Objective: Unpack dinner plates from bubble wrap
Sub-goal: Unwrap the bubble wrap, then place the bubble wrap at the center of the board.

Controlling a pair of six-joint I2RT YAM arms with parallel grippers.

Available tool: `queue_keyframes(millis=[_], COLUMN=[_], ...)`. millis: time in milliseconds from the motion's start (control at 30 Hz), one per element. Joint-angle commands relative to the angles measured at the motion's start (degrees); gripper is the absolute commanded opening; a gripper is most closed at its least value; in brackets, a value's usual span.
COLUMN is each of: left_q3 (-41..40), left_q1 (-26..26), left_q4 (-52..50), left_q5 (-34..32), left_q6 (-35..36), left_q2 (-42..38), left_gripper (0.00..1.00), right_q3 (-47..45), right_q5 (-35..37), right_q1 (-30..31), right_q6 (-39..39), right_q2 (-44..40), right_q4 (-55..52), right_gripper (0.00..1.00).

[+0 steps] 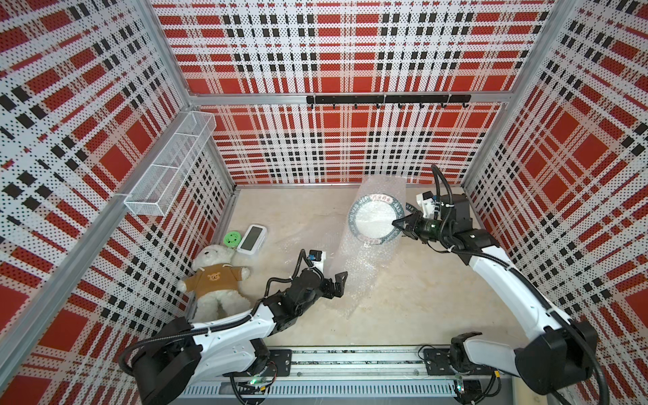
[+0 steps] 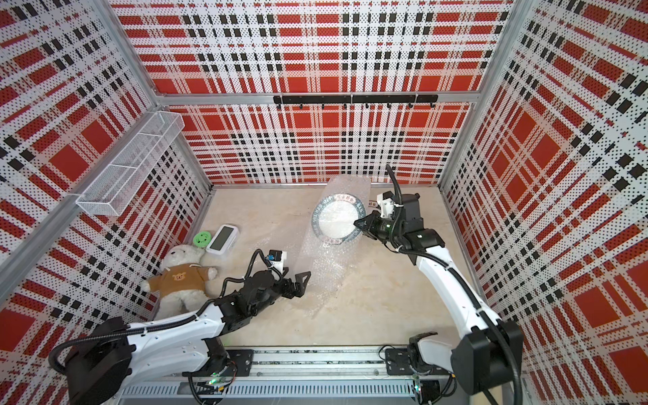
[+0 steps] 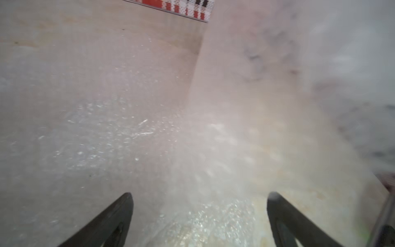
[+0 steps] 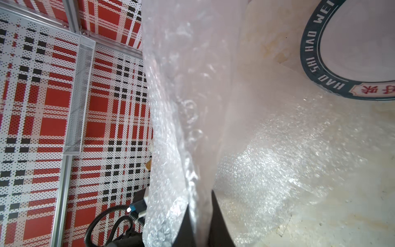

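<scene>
Right gripper is clamped on the bubble-wrapped right rim of the dinner plate, far centre-right well above the table. Left gripper is spread wide, empty, at the sheet's near end. Film judged light, floppy, slick: to be pinched at an edge. Plate judged rigid, heavy, brittle: rim hold advised.
</scene>
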Motion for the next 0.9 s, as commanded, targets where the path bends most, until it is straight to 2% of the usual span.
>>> queue_keyframes(millis=[0, 133, 233, 367, 500, 633, 700, 867], left_q3=[3.5, 5.3, 7.3, 8.1, 10.5, 11.5, 13.4, 18.6], left_q1=[1.7, 6.8, 11.6, 16.7, 19.4, 20.7, 21.3, 21.6], left_q4=[7.9, 13.5, 13.8, 11.9, 1.6, -5.7, -10.7, -19.1], left_q5=[-10.1, -8.4, -5.4, -2.3, -1.9, 0.5, 2.6, 16.1], left_q6=[-1.0, -0.9, -2.1, -2.7, -1.3, 2.5, 4.2, 3.4], left_q2=[4.0, 7.8, 7.6, 1.9, -7.2, -17.0, -20.4, -20.8], left_gripper=[0.99, 0.99, 0.99, 0.96, 0.88, 0.68, 0.58, 0.24], right_q3=[2.4, 2.3, 3.0, 1.9, -0.6, -0.8, -2.8, -7.6], right_q5=[-0.8, -1.5, -1.5, -2.7, -3.4, -0.8, -1.2, -1.6], right_q1=[-0.3, -0.5, -0.5, -0.4, 0.6, 4.0, 4.6, 5.2], right_q6=[-1.1, -1.4, -2.5, -3.3, -4.7, -7.2, -6.7, -4.9], right_q2=[-5.2, -7.7, -8.8, -9.0, -7.1, -2.7, -1.0, 5.5], right_q4=[-2.3, -5.1, -7.4, -7.6, -5.9, -5.2, -0.5, 10.5], right_gripper=[0.0, 0.0, 0.0, 0.0, 0.0, 0.0, 0.0, 0.0])
